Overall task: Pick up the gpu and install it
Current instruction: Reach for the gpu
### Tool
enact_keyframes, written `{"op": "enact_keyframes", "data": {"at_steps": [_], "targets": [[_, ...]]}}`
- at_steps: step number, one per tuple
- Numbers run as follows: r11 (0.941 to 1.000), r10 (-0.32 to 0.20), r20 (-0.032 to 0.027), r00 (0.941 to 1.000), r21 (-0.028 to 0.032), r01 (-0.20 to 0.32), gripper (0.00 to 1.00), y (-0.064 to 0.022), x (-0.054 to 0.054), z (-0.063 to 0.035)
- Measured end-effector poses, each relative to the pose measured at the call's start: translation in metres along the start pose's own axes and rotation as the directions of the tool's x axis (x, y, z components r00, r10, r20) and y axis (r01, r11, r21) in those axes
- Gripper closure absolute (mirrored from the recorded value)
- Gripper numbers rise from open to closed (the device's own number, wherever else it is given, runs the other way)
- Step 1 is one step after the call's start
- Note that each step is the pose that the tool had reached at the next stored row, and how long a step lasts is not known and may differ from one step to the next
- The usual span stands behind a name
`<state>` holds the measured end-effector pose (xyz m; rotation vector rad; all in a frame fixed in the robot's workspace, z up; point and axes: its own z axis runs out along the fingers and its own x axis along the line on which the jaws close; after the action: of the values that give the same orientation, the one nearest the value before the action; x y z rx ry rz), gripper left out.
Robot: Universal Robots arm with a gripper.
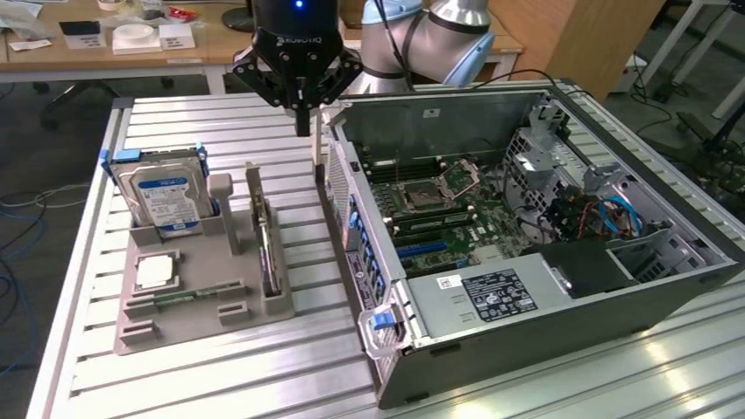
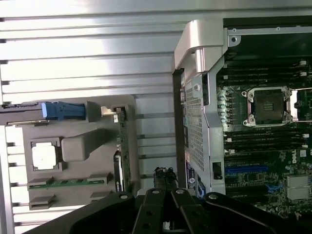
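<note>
The gripper, pinched shut and empty, is hovering high up to the right of the gpu, which is standing edge-on in the grey tray, its long axis running roughly front to back.

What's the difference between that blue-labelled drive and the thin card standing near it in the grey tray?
The drive is boxy with a blue-white label; the gpu is a slim dark card. The drive sits at the exterior view's left, the gpu nearer the case. Both stand upright in the tray.
</note>
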<state>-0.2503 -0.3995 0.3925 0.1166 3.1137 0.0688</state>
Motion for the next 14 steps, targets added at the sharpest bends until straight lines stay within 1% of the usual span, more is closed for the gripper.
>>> {"op": "enact_keyframes", "data": {"at_steps": [14], "targets": [[1.0, 0.0, 0.0, 1.0, 0.0, 0.0, 0.89, -0.0018, 0.019, -0.0002]]}}
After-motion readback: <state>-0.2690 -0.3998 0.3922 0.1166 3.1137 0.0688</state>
